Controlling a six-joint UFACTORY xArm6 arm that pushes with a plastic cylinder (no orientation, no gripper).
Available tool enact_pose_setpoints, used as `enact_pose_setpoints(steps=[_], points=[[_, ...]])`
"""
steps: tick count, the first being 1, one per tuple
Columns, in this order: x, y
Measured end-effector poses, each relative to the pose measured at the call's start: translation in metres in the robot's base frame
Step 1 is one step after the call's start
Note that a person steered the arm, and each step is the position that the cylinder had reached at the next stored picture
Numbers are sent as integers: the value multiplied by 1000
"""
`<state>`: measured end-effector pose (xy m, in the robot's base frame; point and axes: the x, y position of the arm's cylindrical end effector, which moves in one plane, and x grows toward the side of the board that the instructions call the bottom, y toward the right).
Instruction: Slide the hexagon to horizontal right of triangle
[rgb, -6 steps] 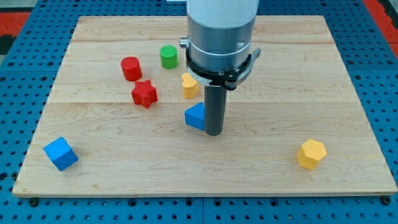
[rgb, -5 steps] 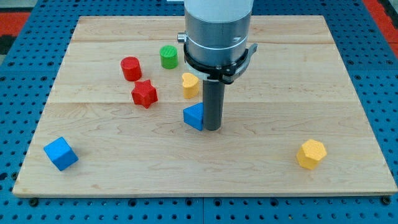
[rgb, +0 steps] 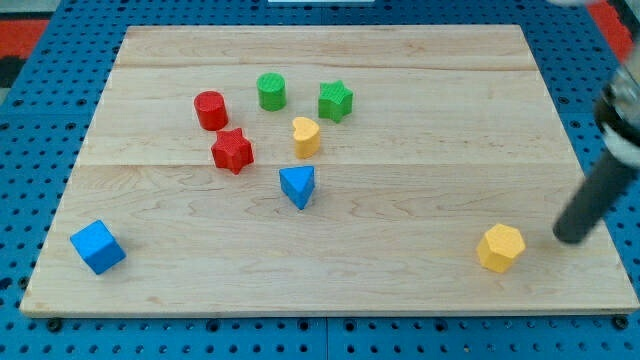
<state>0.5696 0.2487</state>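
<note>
The yellow hexagon (rgb: 500, 247) lies near the board's lower right corner. The blue triangle (rgb: 297, 186) lies at the board's middle, below the yellow heart (rgb: 305, 136). My rod comes in from the view's right edge, blurred, and my tip (rgb: 571, 238) is moving just right of the hexagon, slightly above its level, with a small gap between them. The hexagon is far right of the triangle and lower than it.
A red cylinder (rgb: 210, 110), a red star (rgb: 232, 151), a green cylinder (rgb: 271, 91) and a green star (rgb: 335, 101) cluster at the upper middle. A blue cube (rgb: 98, 247) sits near the lower left corner. The wooden board (rgb: 400, 60) lies on a blue pegboard.
The arm has left the blue triangle and swung to the view's right; my tip now is by the yellow hexagon. The triangle has shifted slightly left. The green star, hidden before, now shows.
</note>
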Motion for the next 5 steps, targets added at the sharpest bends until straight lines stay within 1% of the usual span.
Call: enact_pose_setpoints(steps=[1,2,3,4,5], points=[[31,-55],[-28,-93],[-57,-79],[-78,-48],[-86,-105]])
